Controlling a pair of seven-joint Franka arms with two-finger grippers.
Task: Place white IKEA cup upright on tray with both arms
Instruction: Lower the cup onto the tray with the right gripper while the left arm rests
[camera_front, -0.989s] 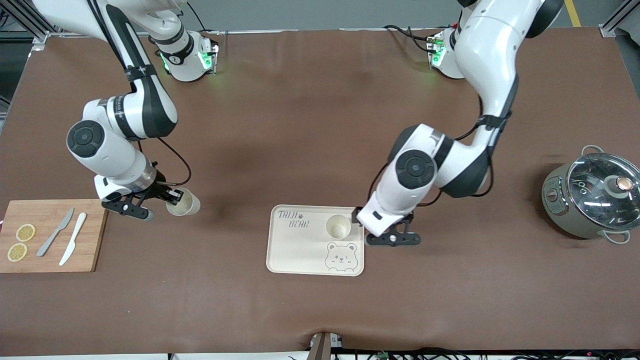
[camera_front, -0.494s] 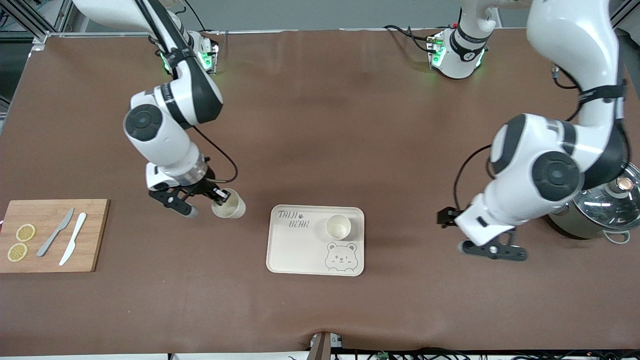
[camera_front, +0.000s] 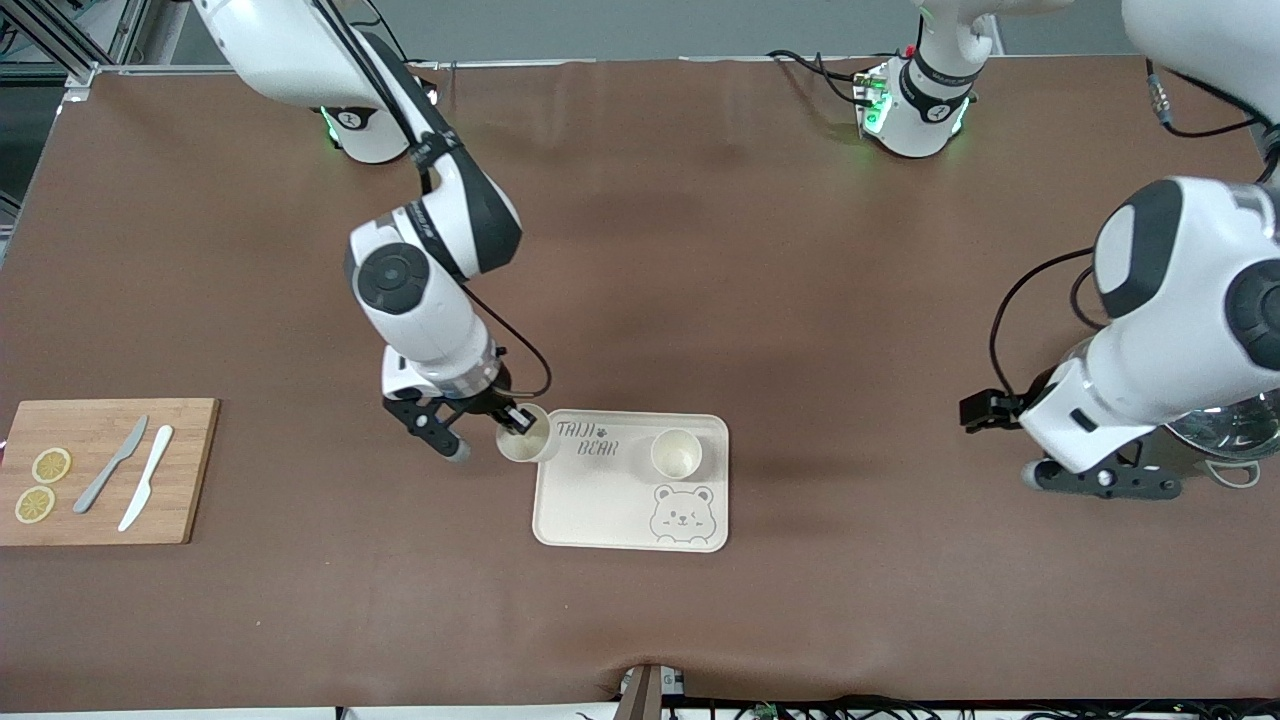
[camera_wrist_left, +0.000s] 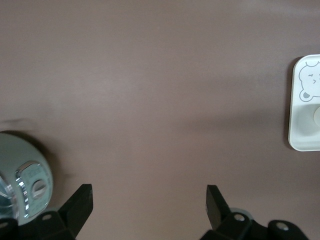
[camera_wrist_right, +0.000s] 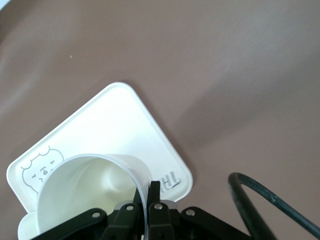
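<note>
1. The right pincer (camera_front: 512, 420) is clamped on the rim of a white cup (camera_front: 526, 440), one finger inside the mouth and one outside, and carries it over the corner of the tray (camera_front: 600, 505) that lies toward the right arm's end of the surface (camera_front: 640, 250). The cup's mouth faces up, slightly tilted.
2. A second cup (camera_front: 676, 453) stands upright on the tray, above the bear drawing (camera_front: 682, 513) and toward the left arm's end.
3. The left pincer (camera_wrist_left: 149, 202) hangs over bare surface beside the pot (camera_front: 1225, 430), well apart from the tray; its fingers are spread wide with nothing between them, and that arm has risen and swung away from the tray.
4. Risk: the carried cup sits over the tray's raised edge. Lowered here, its base could land half on the rim and tip when released.
5. Risk: a rim pinch holds only a thin wall, so the cup could swing or slip if the arm stops abruptly.
6. Risk: carried too far across, it could knock the standing cup.
7. The cutting board (camera_front: 100, 470) with its knives (camera_front: 128, 477) and lemon slices (camera_front: 42, 484) lies near the right arm's end, out of the way.
</note>
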